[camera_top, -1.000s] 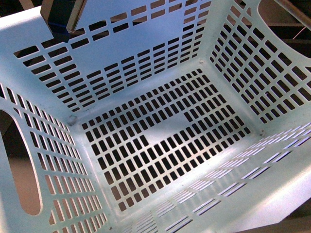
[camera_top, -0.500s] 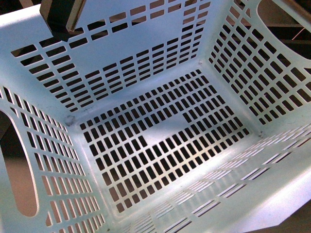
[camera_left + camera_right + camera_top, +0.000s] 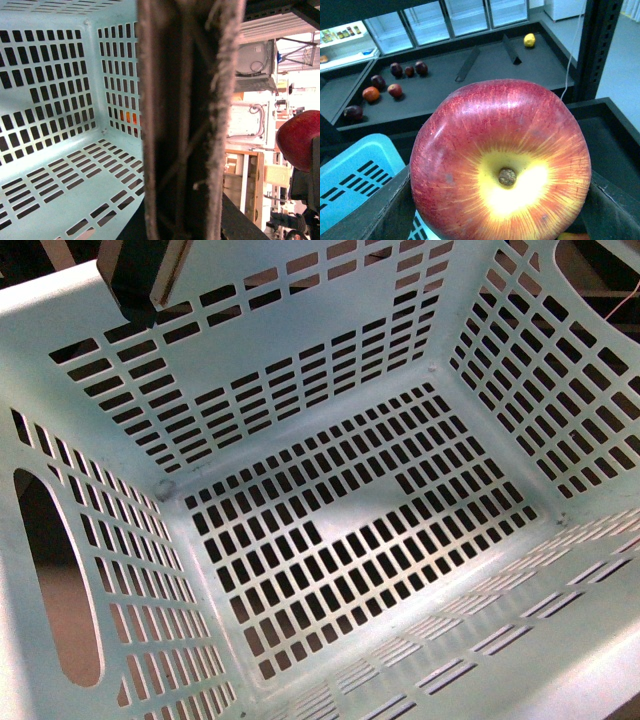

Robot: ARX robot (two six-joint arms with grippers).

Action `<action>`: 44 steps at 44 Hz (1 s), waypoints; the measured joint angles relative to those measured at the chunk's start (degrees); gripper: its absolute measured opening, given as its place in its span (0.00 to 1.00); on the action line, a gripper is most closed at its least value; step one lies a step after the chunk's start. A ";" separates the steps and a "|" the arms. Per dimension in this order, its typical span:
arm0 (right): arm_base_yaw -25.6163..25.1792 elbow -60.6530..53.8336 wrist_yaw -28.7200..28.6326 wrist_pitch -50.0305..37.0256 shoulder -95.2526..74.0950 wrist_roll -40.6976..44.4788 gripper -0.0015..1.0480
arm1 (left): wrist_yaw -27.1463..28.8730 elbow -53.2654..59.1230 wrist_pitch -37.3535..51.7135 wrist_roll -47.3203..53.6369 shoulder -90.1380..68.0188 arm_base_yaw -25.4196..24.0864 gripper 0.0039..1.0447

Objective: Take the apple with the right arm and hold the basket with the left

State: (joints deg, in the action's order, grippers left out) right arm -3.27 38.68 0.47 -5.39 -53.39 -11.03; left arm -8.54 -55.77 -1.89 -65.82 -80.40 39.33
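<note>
The right gripper (image 3: 500,212) pinched the apple (image 3: 502,160), with its dark jaws showing at the lower left and lower right of the right wrist view. The apple filled the centre there, its yellow patch and stem turned toward the camera. A corner of the basket (image 3: 300,350) appeared at the lower left, just beside the apple. In the left wrist view the apple was at the right edge.

The basket filled the front view, tilted, with its slotted floor in the centre and an oval hand hole (image 3: 58,580) at the left. The left gripper (image 3: 140,280) stood at the upper left, over the rim of the far wall. I could not tell whether it was pressed onto the rim.

A grey-brown fuzzy strip (image 3: 190,120) crossed the middle of the left wrist view, too near to identify. Small fruits (image 3: 395,90) lay on a dark shelf (image 3: 485,70) at the top of the right wrist view.
</note>
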 joint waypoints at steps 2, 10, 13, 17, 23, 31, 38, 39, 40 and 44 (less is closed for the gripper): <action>2.82 0.61 1.22 0.00 -0.92 -0.39 0.76 | 0.52 0.00 0.00 0.04 0.04 -0.11 0.06; 9.97 1.01 2.60 -0.92 -4.11 -2.19 0.76 | 0.72 0.00 0.00 0.15 0.04 -0.15 0.06; 11.80 0.98 3.37 -1.33 -4.61 -2.54 0.76 | 0.31 0.00 0.00 0.15 0.04 -0.09 0.06; 14.78 0.83 3.69 -1.49 -5.64 -3.30 0.76 | -0.11 0.00 0.00 0.04 0.04 -0.09 0.06; 20.11 -0.66 4.66 -0.94 -7.45 -4.83 0.76 | 0.13 0.00 0.00 0.07 0.04 -0.09 0.06; 25.92 -3.43 6.14 0.22 -8.13 -6.75 0.76 | 0.61 0.00 0.00 0.20 0.04 -0.09 0.06; 28.83 -5.55 5.97 0.24 -8.20 -8.76 0.77 | 0.57 0.00 0.00 0.17 0.04 -0.09 0.06; 28.94 -5.70 5.97 0.26 -8.20 -8.98 0.80 | 0.55 0.00 0.00 0.17 0.04 -0.09 0.06; 29.05 -5.81 5.97 0.26 -8.20 -9.18 0.83 | 0.55 0.00 0.00 0.17 0.04 -0.09 0.06; 29.00 -5.95 6.58 0.26 -8.20 -9.55 0.93 | 0.48 0.00 0.00 0.15 0.04 -0.09 0.06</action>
State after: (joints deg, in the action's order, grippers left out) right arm 25.74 32.73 7.05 -5.13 -61.58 -20.58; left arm -8.05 -55.77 -1.89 -65.67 -80.36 39.24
